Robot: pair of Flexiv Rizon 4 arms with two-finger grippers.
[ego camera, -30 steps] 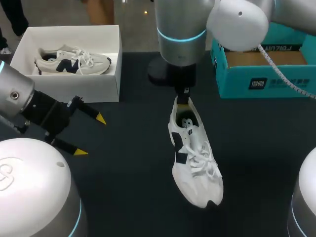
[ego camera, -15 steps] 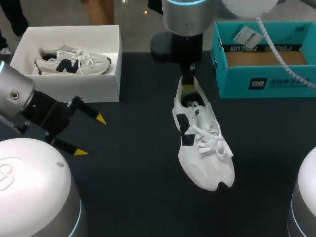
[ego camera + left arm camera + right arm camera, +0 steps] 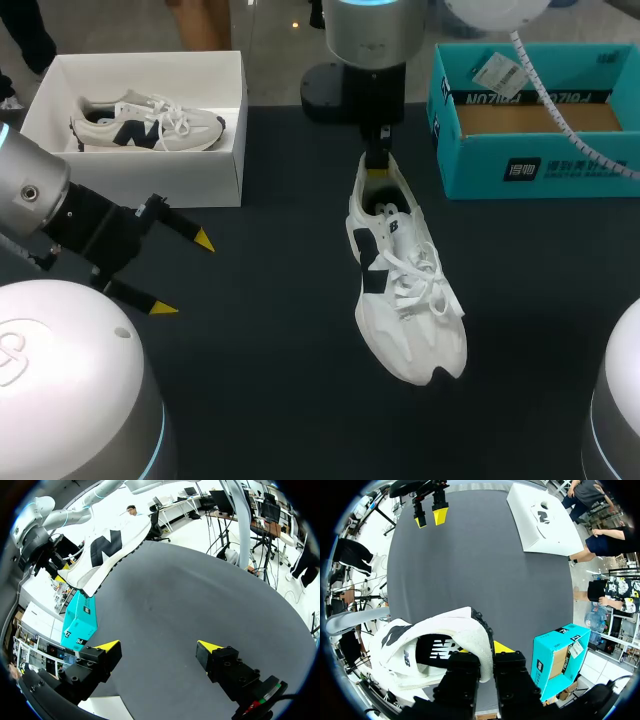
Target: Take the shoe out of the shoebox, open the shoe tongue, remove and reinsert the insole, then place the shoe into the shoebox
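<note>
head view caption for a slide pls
Right arm holds a white shoe by the heel over the black table, between white shoebox and teal box; left jaws open.

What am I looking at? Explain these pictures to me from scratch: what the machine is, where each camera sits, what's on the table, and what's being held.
This is a two-armed robot at a dark table. The head view looks down from a fixed camera above and behind it. The two round pictures come from a camera on each wrist, looking out along the jaws. The right arm has its jaws shut on the heel of a white shoe, which hangs toe-down, apparently lifted off the table. The left arm holds nothing, and its yellow-tipped jaws stand open above the table. A teal box stands open at the far right, and no shoe shows inside it. A white box at the far left holds a second shoe.
</note>
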